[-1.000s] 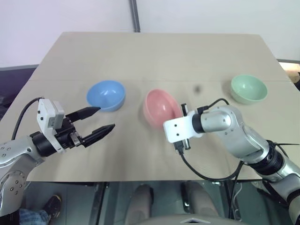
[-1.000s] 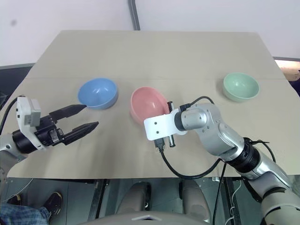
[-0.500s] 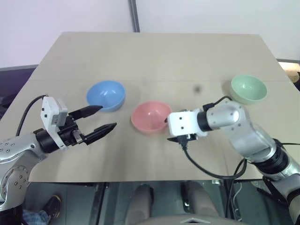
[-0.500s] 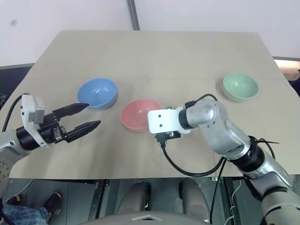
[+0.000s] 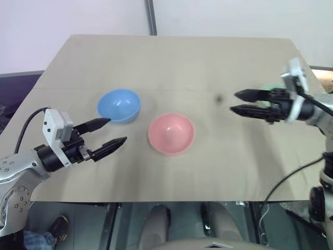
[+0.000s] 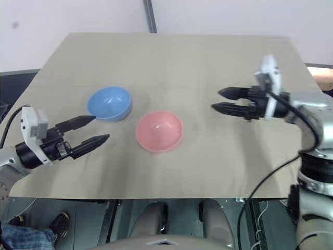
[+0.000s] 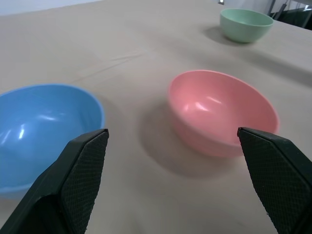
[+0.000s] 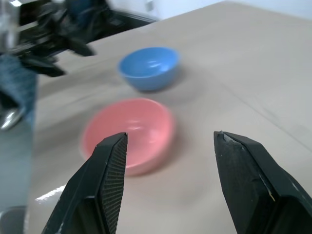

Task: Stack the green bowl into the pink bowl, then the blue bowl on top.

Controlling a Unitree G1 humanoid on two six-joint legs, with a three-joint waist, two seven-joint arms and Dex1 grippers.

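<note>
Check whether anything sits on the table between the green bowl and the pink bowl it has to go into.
Nothing visible does. The left wrist view shows bare table between the green bowl and the pink bowl; the blue bowl lies left of the pink.

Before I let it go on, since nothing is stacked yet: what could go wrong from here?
The right gripper, jaws open and empty, hangs in front of the green bowl, hiding most of it from the head camera, so its reach may be misjudged. The pink bowl sits close to the blue bowl; a sloppy drop could knock either.
</note>
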